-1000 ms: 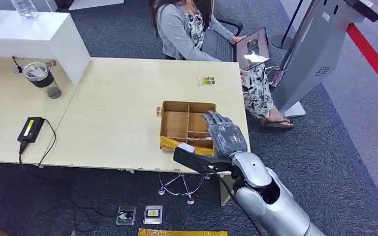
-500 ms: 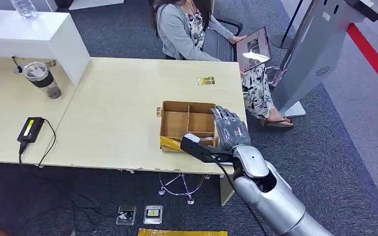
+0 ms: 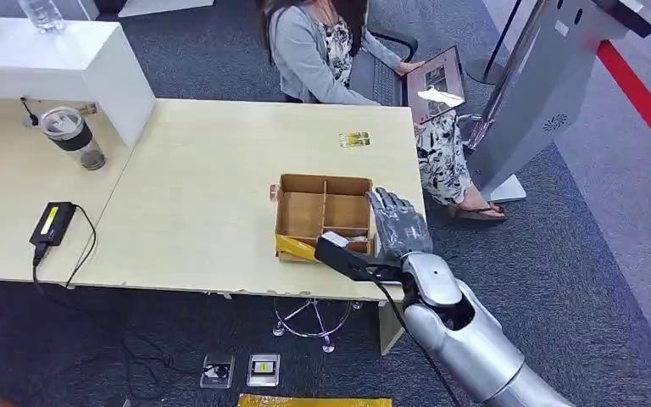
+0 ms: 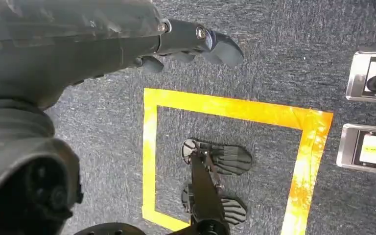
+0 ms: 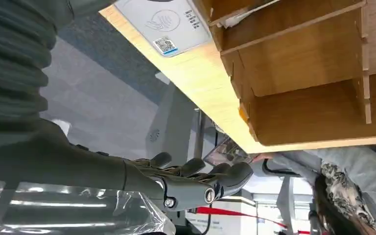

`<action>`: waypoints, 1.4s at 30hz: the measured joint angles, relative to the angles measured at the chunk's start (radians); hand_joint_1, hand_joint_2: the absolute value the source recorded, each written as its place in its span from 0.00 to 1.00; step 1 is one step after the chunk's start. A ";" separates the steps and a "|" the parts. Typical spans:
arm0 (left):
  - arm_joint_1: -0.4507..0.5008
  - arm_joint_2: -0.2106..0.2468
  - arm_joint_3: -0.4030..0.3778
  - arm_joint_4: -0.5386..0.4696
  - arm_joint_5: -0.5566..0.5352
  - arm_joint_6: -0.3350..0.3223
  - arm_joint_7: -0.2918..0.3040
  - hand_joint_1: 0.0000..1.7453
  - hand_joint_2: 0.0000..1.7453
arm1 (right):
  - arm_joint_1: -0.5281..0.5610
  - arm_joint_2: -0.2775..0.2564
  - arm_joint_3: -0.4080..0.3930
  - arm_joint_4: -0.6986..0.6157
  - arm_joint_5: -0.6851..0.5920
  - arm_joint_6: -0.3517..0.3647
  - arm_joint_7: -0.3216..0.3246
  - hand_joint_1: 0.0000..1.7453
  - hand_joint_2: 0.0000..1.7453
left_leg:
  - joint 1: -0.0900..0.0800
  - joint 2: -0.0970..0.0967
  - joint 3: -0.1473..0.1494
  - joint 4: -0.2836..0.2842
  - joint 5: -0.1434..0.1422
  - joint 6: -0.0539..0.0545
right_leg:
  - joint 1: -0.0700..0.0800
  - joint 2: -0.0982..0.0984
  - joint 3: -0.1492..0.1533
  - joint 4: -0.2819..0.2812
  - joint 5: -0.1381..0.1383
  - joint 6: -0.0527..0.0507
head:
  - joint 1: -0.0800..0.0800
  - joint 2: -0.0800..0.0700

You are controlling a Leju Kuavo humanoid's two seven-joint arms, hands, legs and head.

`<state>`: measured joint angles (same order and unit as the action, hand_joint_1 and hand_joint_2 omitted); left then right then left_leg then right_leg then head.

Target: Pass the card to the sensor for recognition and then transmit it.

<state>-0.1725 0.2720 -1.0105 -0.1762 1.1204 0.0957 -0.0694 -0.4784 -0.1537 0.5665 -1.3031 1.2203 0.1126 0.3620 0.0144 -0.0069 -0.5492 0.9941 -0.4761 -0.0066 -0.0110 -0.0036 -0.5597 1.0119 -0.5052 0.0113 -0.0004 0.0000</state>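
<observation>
Card (image 3: 354,139) lies flat on the table (image 3: 203,212), upper centre of the head view, well apart from the hands. Right hand (image 3: 398,225) hovers at the divided cardboard box's (image 3: 322,216) right edge, fingers loosely spread, holding nothing. White sensor pad (image 5: 162,22) beside box. Left hand (image 4: 176,44) hangs over the floor, fingers loosely apart, holding nothing.

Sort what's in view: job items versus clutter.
Job: right hand, card reader pad, divided cardboard box, small card lying further up the table.

Clutter: lidded tumbler, black adapter, water bottle, a seated person's laptop.
</observation>
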 joint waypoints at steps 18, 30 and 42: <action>0.000 0.000 0.000 0.000 -0.004 -0.002 0.000 0.00 0.00 | -0.022 0.005 0.006 0.054 0.012 -0.043 -0.023 0.00 1.00 | 0.000 0.000 0.000 0.000 0.000 0.000 | 0.000 0.000 0.000 0.000 0.000 0.000 | 0.000 0.000; 0.000 0.000 0.000 0.000 -0.004 -0.002 0.000 0.00 0.00 | -0.027 0.006 0.018 0.071 -0.011 -0.044 -0.032 0.00 1.00 | 0.000 0.000 0.000 0.000 0.000 0.000 | 0.000 0.000 0.000 0.000 0.000 0.000 | 0.000 0.000; 0.000 0.000 -0.001 0.000 -0.011 -0.002 0.000 0.00 0.00 | -0.027 0.006 0.037 0.079 -0.019 -0.053 -0.029 0.00 1.00 | 0.000 0.000 0.000 0.000 0.000 0.000 | 0.000 0.000 0.000 0.000 0.000 0.000 | 0.000 0.000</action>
<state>-0.1724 0.2720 -1.0113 -0.1762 1.1089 0.0938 -0.0690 -0.5054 -0.1480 0.6039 -1.2245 1.2009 0.0591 0.3326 0.0144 -0.0068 -0.5492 0.9941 -0.4761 -0.0066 -0.0109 -0.0035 -0.5598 1.0119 -0.5052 0.0113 -0.0004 0.0000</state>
